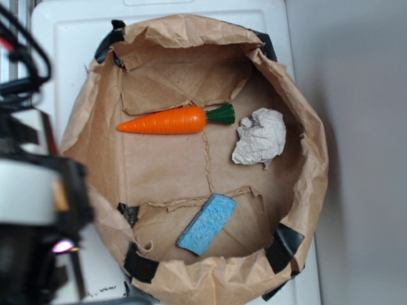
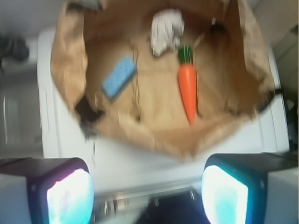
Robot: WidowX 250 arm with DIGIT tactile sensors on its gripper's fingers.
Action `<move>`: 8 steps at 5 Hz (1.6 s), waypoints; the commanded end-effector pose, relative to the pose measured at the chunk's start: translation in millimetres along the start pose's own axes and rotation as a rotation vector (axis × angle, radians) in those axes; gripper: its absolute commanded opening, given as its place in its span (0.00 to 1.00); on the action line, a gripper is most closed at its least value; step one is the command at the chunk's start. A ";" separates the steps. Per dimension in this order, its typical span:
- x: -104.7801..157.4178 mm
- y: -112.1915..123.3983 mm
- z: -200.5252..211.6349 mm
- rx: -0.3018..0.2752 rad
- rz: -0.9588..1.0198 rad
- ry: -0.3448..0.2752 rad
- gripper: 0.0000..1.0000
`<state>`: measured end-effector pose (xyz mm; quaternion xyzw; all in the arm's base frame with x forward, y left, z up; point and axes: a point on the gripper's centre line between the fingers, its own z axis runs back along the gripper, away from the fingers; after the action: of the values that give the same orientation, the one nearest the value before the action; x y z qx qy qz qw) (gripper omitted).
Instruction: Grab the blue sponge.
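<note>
We are looking into a brown paper-lined basin [image 1: 299,190] sitting on a white surface [image 1: 70,38]. The blue sponge [image 1: 206,223] is lying flat near the basin's edge, clear of everything else. An orange toy carrot [image 1: 172,120] is resting well apart from it, its green top pointing at a crumpled white paper ball [image 1: 259,137] just beside it. Our gripper [image 2: 147,191] is hovering outside the basin, fingers [image 2: 70,196] spread wide and holding nothing. We are finding no readable writing.

No text, label, brand, number or sign can be read in either view.
</note>
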<state>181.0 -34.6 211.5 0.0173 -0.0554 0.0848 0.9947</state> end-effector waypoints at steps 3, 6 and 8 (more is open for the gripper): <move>56.2 21.7 -56.4 0.097 0.294 0.064 1.00; 50.0 40.1 -73.0 0.054 0.272 0.097 1.00; 90.6 46.2 -114.7 -0.028 0.375 0.066 1.00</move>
<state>268.0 21.1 95.3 -0.0046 0.0016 0.2623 0.9650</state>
